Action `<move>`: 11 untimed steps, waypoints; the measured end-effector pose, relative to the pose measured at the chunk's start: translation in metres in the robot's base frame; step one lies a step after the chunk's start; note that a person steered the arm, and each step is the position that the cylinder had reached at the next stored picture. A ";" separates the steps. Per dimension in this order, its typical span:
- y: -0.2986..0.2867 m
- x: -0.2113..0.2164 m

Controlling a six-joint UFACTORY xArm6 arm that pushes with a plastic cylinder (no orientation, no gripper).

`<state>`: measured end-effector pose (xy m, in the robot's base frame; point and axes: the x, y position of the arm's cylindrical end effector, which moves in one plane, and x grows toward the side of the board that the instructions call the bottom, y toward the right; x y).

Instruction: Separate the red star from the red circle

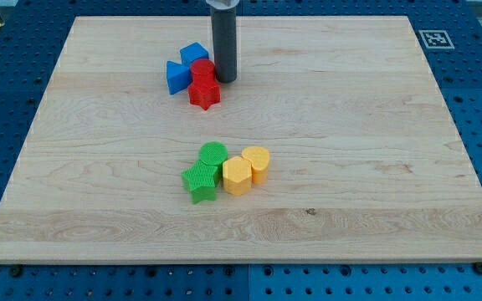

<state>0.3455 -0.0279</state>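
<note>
At the board's upper middle | my tip [225, 79] sits bare, gripping nothing, touching the red circle [202, 68] on its right | red star [204, 93] just below, touching it | placed to wedge them apart.

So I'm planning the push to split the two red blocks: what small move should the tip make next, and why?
Probably slide my tip toward the view's lower left, into the red star. The tip sits just right of the red circle, which touches the star below it; pushing the star away from the circle and the blue blocks should open a gap.
</note>
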 end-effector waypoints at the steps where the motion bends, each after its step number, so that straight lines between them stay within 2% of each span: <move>1: 0.000 0.010; 3: 0.007 0.045; 5: -0.016 0.008; 6: -0.040 0.006; 7: -0.054 0.006; 9: -0.053 0.053; 11: -0.048 0.043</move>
